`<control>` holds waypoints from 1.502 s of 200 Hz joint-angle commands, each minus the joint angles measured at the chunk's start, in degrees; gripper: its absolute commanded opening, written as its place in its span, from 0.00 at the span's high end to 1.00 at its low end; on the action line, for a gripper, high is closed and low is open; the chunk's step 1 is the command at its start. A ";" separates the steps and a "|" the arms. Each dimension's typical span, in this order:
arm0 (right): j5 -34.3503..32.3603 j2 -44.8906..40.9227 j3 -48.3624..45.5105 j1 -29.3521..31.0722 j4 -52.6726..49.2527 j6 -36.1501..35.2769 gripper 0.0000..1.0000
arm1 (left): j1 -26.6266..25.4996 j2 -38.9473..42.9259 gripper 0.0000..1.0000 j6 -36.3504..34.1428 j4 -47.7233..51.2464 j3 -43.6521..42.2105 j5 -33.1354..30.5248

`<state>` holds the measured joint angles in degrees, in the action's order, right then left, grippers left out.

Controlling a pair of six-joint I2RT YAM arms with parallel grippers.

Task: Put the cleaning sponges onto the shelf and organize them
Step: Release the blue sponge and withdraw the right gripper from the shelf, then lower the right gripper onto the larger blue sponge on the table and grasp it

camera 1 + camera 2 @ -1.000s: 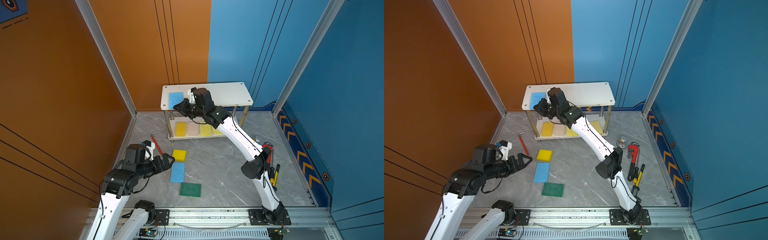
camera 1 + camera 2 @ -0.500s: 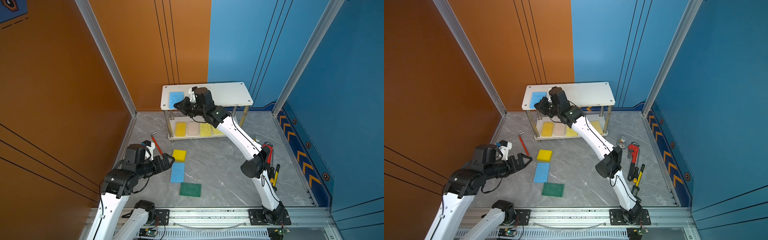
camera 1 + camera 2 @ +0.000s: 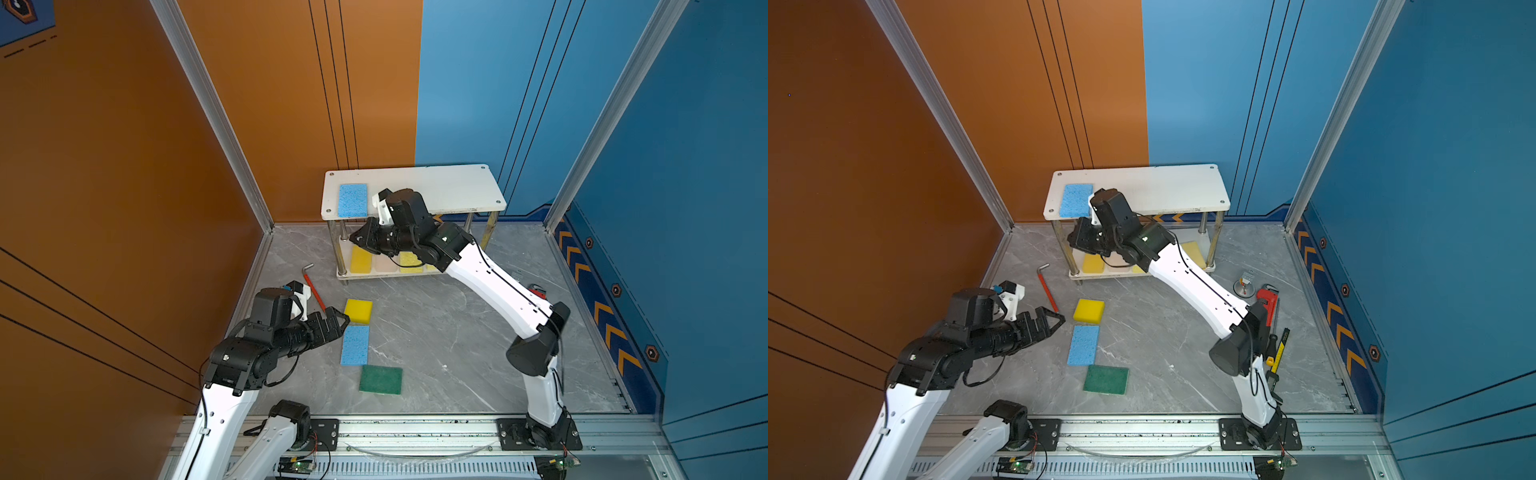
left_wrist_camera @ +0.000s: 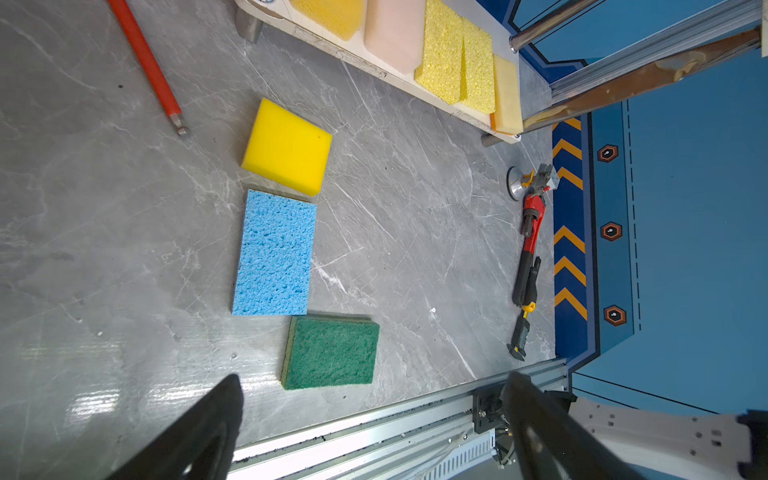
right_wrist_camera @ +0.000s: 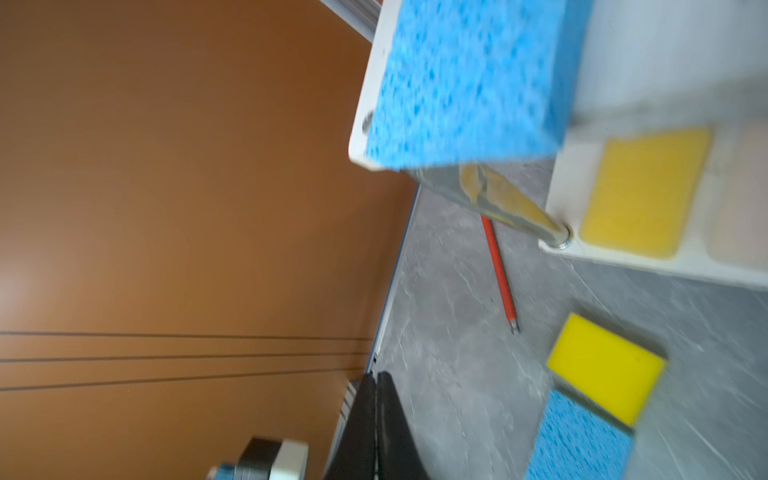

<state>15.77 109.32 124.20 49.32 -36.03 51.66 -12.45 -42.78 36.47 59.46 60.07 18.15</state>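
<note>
Left wrist: left tool (image 4: 374, 380) gaping, empty – right wrist: right tool (image 5: 376, 384) pinched together, empty

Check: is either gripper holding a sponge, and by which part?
Nothing is held: the left gripper has jaws wide open, empty; the right gripper has jaws together with nothing between.

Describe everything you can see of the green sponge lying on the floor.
The green sponge is a flat, dark green rectangle with a rough, fibrous top like a scouring pad; a thin paler layer shows along one edge. It lies flat on the grey marbled floor, the loose sponge nearest the metal rail. One corner comes right up to a corner of the blue sponge; whether they touch cannot be told. Nothing holds it.
</note>
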 commanded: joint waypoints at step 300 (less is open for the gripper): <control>19.43 7.51 -43.42 3.52 17.43 1.49 0.44 | 11.26 -31.55 0.36 -0.51 -27.91 -25.12 9.18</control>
<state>34.46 115.20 78.65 52.10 -19.59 52.03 -0.91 -73.30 36.84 35.14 37.15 23.88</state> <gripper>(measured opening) 0.576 0.635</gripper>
